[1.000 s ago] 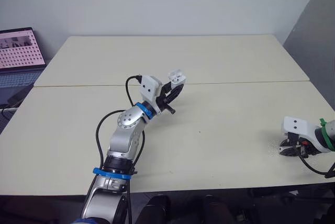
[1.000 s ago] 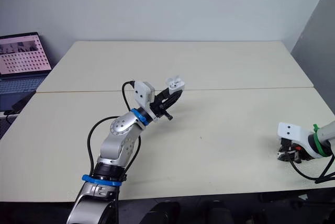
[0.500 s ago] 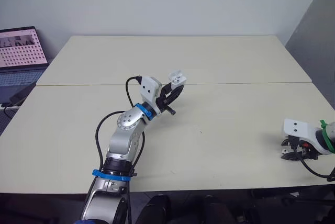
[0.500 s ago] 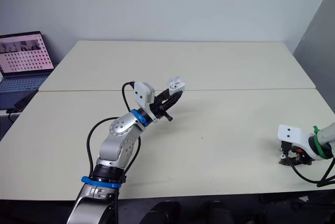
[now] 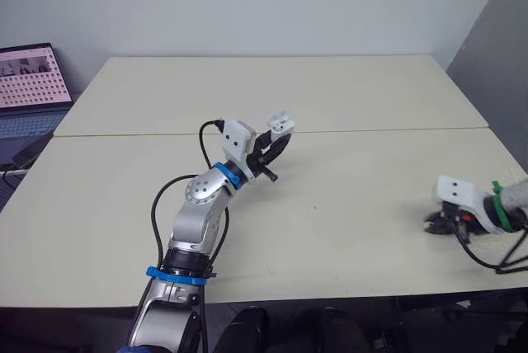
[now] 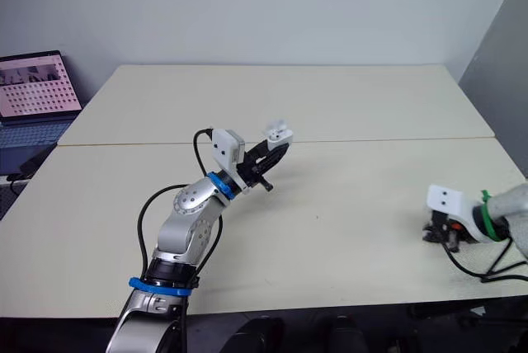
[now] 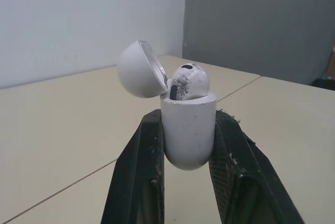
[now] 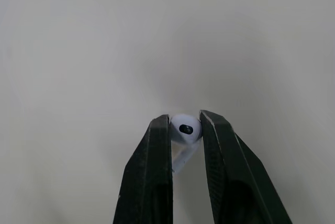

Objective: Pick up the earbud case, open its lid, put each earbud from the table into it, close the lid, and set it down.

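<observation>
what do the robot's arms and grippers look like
The left arm is silver metal with rounded joints and two blue rings. The right arm wears a green band. Both trail a black cable, and each wrist carries a white box. The left gripper and right gripper each have two black, tapering fingers.
</observation>
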